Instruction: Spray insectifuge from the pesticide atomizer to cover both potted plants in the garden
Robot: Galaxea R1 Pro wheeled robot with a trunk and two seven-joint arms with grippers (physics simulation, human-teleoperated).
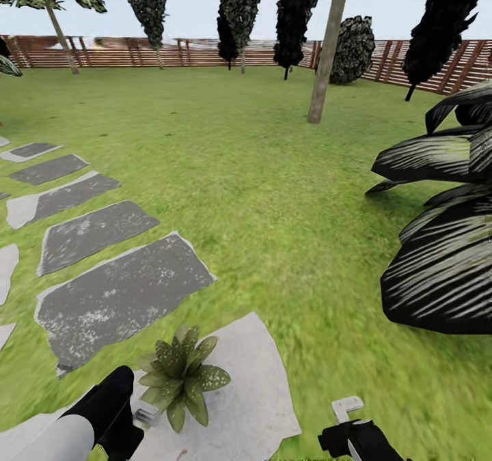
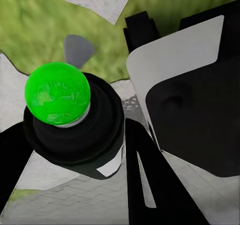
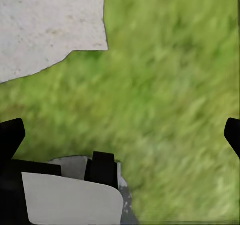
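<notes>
1 potted plant (image 1: 179,378) sits at the bottom centre of the head view on a pale stepping stone (image 1: 253,386). The left gripper (image 1: 147,414), just beside it, holds the atomizer. The right gripper (image 3: 120,135) hangs spread over grass (image 3: 170,85). Next, spray the plant.

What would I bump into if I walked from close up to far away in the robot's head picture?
Potted plant on the pale stone slab → dark grey stepping stone → green lawn → bare tree trunk → brown slatted fence.
</notes>
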